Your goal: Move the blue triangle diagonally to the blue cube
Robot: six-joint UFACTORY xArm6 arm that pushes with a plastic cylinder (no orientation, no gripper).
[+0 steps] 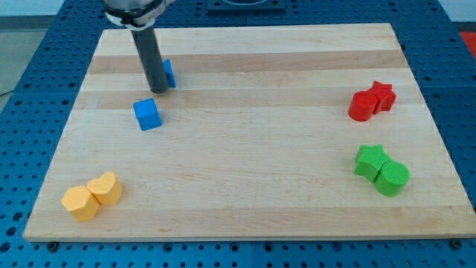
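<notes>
My rod comes down from the view's top left, and my tip (158, 91) rests on the board. The blue triangle (169, 73) sits right behind the rod, mostly hidden, with only its right part showing; the tip seems to touch its left front side. The blue cube (147, 114) lies a short way below and slightly left of the tip, apart from it.
A red cylinder (362, 106) and red star (382, 95) sit together at the right. A green star (370, 161) and green cylinder (391, 178) lie below them. Two yellow blocks (93, 196) sit at the bottom left. The board's edge (245, 238) runs along the bottom.
</notes>
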